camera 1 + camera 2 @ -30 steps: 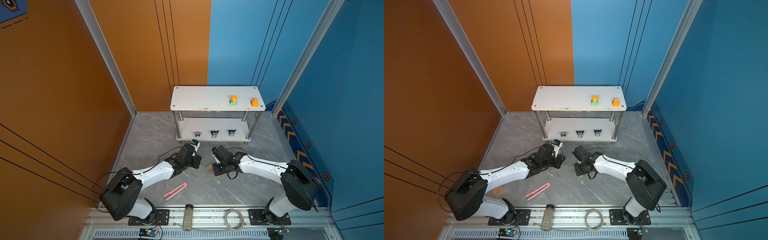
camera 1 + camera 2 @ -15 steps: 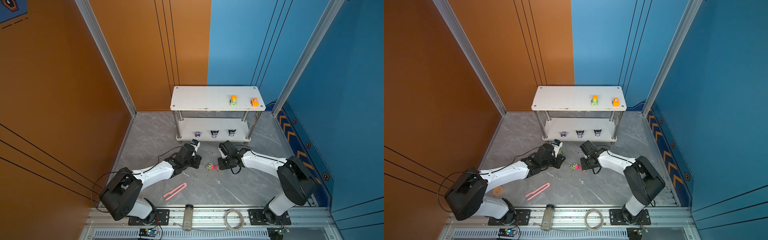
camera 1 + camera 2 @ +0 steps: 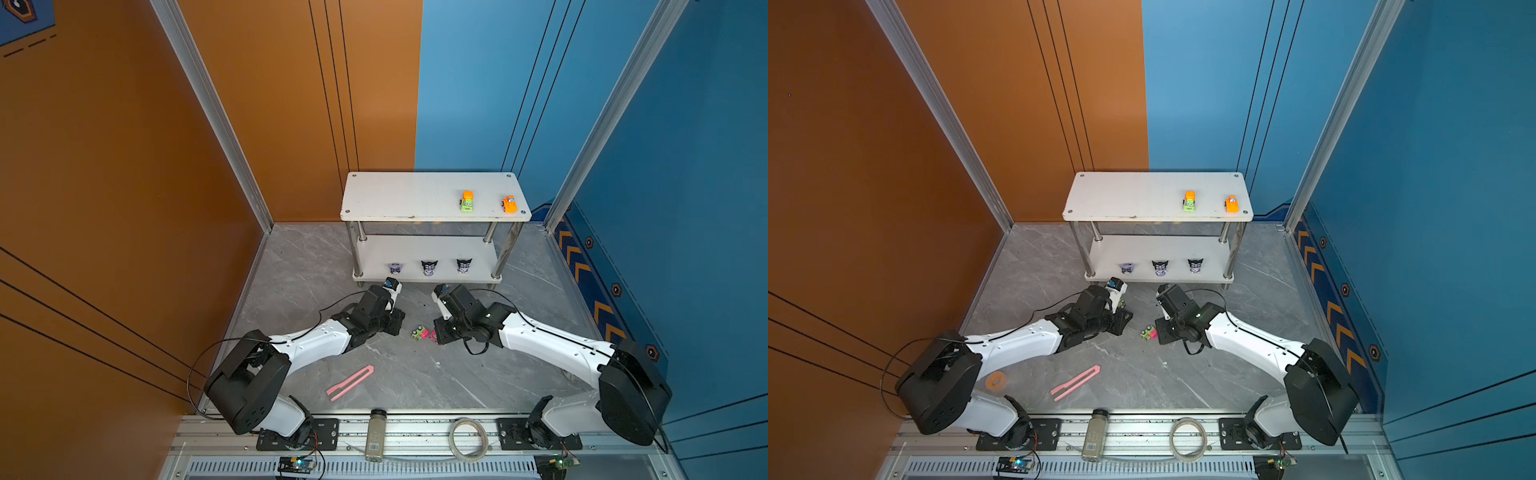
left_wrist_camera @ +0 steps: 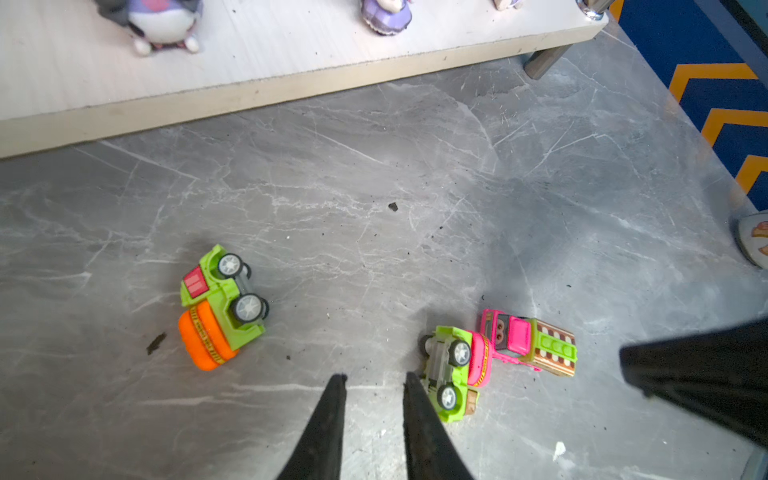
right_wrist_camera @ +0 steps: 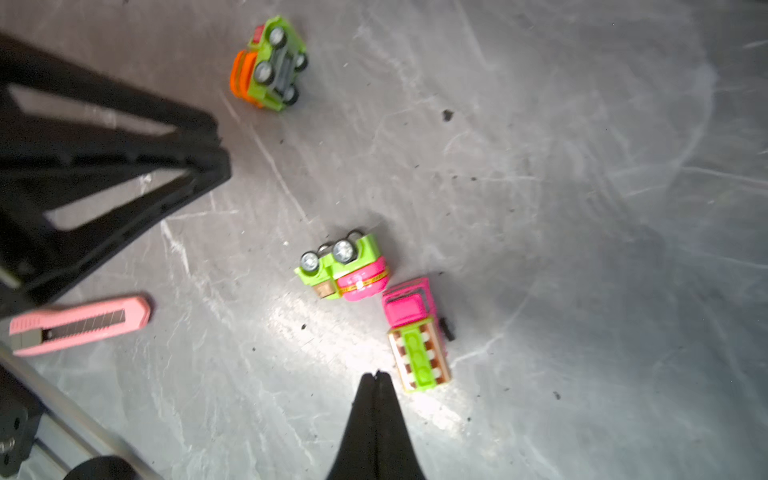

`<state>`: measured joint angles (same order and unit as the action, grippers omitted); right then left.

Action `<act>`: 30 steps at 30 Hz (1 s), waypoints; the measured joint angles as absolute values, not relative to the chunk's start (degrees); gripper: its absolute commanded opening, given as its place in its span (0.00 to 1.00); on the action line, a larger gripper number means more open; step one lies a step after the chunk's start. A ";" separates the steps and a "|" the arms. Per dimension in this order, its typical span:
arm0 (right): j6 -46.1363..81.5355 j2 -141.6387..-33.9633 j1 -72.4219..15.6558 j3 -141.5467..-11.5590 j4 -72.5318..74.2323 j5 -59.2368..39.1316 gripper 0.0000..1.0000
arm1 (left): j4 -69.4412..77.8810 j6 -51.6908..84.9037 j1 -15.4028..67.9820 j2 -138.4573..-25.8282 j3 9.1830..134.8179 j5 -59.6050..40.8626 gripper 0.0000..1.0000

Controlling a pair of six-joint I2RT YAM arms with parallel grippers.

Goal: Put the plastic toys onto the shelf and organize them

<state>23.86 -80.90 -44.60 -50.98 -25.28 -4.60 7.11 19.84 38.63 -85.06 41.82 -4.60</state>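
Well, the white two-tier shelf [image 3: 415,195] stands at the back of the grey marbled counter [image 3: 299,282]. A green car with an orange top [image 3: 467,201] and an orange car [image 3: 509,204] sit apart on the right of its upper tier, and three purple-and-black figurines [image 3: 429,267] stand in a row along the front of the lower one. Three more toys lie on the counter in front. A green-and-orange mixer truck [image 4: 220,307] is tipped on its side, well apart from the other two. A green-and-pink mixer truck [image 4: 455,368], also on its side, lies close against a pink truck [image 4: 528,343] with a green-and-brown load. The left gripper [image 4: 375,376] hangs low, its jaws a little spread with nothing between them, one tip just beside the green-and-pink mixer truck. The right gripper [image 5: 376,374] has its jaws pressed together, empty, just beside the pink truck's load. A pink box cutter [image 5: 79,324] lies nearer the arm bases.
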 measured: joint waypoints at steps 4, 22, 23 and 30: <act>24.05 -82.37 -45.76 -48.12 -24.97 -5.78 0.00 | 7.73 19.99 38.65 -86.41 42.89 -5.21 0.27; 23.88 -92.14 -33.41 -49.10 -19.73 -7.05 0.00 | 7.95 20.18 40.56 -89.60 46.04 -7.57 0.41; 23.88 -92.75 -33.34 -50.02 -19.51 -7.35 0.00 | 7.88 20.08 40.75 -89.80 46.26 -7.68 0.41; 23.83 -90.04 -37.34 -51.81 -20.64 -5.76 0.00 | 7.25 18.85 41.28 -89.93 46.98 -7.68 0.41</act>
<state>23.83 -90.04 -37.34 -51.81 -20.64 -5.76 7.25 18.85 41.28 -89.93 46.98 -7.68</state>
